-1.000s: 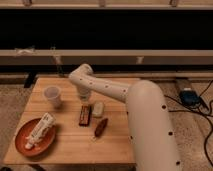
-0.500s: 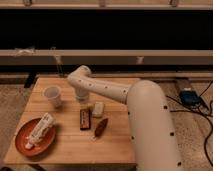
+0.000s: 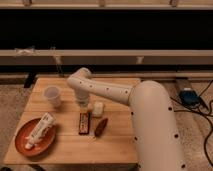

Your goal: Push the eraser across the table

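Observation:
The eraser (image 3: 84,123), a dark reddish-brown bar with a pale strip, lies lengthwise near the middle of the light-wood table (image 3: 115,145). My gripper (image 3: 83,104) hangs down from the white arm (image 3: 107,90), just behind the eraser's far end and close to the tabletop. It stands between the cup and the cream block. I cannot tell whether it touches the eraser.
A translucent cup (image 3: 52,96) stands at the back left. A pale cream block (image 3: 98,108) and a reddish-brown oval object (image 3: 101,126) lie right of the eraser. An orange plate (image 3: 22,145) with a white tube (image 3: 40,131) sits at the front left. Cables (image 3: 192,100) lie on the floor at the right.
The arm has moved level over the table behind the eraser. The eraser has slid a little toward the front edge. The cup, block and plate have not moved.

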Controlling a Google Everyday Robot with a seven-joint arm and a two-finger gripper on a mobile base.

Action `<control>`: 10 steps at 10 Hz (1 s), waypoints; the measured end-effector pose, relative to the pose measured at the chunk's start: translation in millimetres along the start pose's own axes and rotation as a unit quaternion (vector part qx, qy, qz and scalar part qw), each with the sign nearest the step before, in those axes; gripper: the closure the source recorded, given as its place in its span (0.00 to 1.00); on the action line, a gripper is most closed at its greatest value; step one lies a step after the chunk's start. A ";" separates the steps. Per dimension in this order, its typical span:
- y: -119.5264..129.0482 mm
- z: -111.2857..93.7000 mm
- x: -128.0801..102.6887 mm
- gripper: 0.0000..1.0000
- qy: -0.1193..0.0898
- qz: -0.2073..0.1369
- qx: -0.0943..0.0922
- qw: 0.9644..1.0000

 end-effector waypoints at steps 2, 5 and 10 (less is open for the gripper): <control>-6.3 3.3 -6.1 1.00 0.001 0.004 0.012 1.000; -16.9 6.7 -12.4 1.00 0.002 0.010 0.024 1.000; -53.8 13.2 -4.2 1.00 0.008 -0.001 0.042 0.999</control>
